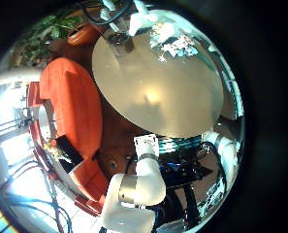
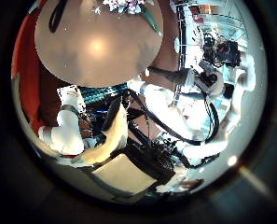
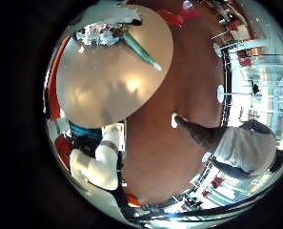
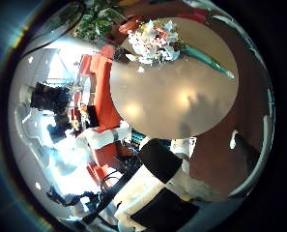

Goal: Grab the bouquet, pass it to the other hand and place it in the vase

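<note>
1 bouquet (image 4: 155, 41) lies near the edge of the round table (image 4: 172, 97), green stems (image 3: 141, 48) pointing to the right. Can't tell either hand's finger state from these palm views.

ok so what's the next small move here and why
Probably lower the right hand toward the stems of the bouquet. The bouquet lies flat on the round table, not yet held. It looks small in both right palm views, so that palm seems well above it. Nothing lies over the stems.
</note>
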Robot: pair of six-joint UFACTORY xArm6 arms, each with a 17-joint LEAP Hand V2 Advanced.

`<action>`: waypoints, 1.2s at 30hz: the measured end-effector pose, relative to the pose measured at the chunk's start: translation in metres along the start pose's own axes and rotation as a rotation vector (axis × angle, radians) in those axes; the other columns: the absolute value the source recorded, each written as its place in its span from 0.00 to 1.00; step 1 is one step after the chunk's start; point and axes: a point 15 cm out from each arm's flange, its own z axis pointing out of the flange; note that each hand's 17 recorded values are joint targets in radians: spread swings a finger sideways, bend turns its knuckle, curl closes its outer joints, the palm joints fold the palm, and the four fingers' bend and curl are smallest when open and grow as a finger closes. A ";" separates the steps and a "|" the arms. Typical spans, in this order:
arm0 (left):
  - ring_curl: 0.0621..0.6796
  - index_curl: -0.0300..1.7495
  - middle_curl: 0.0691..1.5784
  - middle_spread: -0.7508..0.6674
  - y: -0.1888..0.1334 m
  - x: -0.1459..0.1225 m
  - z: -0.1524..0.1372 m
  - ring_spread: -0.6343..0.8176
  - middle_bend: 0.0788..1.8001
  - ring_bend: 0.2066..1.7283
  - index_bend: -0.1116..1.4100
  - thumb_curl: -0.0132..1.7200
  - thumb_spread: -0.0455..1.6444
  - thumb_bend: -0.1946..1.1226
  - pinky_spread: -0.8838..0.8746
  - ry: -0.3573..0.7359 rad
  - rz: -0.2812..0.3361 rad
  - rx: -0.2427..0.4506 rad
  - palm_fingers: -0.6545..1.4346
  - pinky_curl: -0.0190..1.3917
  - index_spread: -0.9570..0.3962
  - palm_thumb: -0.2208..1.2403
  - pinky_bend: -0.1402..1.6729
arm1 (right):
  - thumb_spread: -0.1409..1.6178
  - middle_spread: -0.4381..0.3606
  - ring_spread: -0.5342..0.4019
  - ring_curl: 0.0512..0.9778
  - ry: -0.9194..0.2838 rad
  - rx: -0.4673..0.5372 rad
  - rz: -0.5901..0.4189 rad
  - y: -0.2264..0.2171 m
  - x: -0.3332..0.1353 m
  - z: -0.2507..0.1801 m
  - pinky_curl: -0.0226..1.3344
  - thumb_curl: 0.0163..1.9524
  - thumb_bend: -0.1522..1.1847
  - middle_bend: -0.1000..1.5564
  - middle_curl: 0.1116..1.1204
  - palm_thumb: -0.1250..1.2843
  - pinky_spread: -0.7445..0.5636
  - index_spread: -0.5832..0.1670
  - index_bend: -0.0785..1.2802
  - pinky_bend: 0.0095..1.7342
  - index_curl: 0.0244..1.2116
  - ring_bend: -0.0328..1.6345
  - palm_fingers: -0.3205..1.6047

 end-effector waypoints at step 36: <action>0.23 0.23 0.15 0.82 -0.010 0.013 0.025 0.81 0.06 0.16 0.20 0.20 0.68 0.13 0.79 0.010 0.164 -0.041 0.38 0.22 0.71 0.40 0.18 | 0.70 0.50 0.59 0.14 -0.083 -0.193 0.137 -0.055 0.083 0.070 0.10 0.16 0.11 0.26 0.25 0.38 0.84 0.29 0.18 0.33 0.22 0.41 0.33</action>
